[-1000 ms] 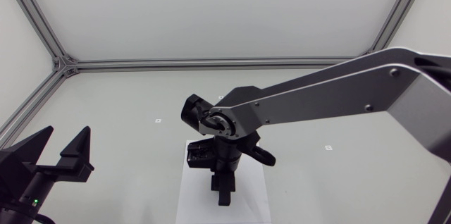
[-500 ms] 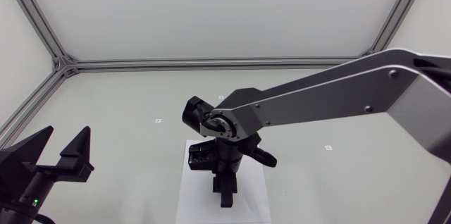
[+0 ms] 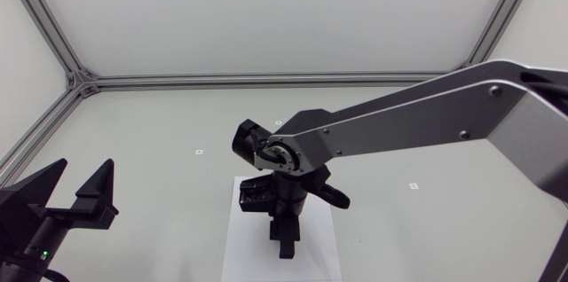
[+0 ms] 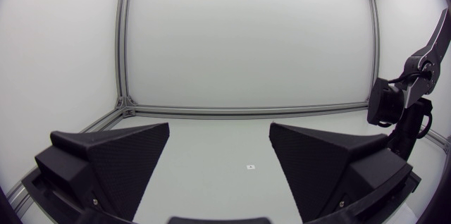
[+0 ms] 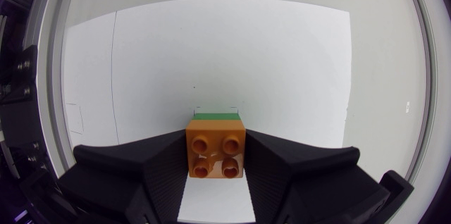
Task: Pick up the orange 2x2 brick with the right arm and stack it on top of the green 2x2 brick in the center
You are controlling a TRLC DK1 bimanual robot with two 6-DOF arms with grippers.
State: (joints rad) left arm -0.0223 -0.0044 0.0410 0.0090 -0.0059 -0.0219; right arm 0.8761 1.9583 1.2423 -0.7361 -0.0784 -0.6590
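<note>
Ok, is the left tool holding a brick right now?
No, in the left wrist view the left tool has its fingers spread wide apart with nothing between them.

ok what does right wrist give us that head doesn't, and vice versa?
Right wrist only: the orange brick held between the right gripper's fingers, with a strip of the green brick showing just beyond it. Whether orange is seated on green cannot be told.
Head only: the whole right arm reaching in over the centre, and the left gripper, open, off to the side. The arm hides both bricks.
Both: the white sheet under the right gripper.
</note>
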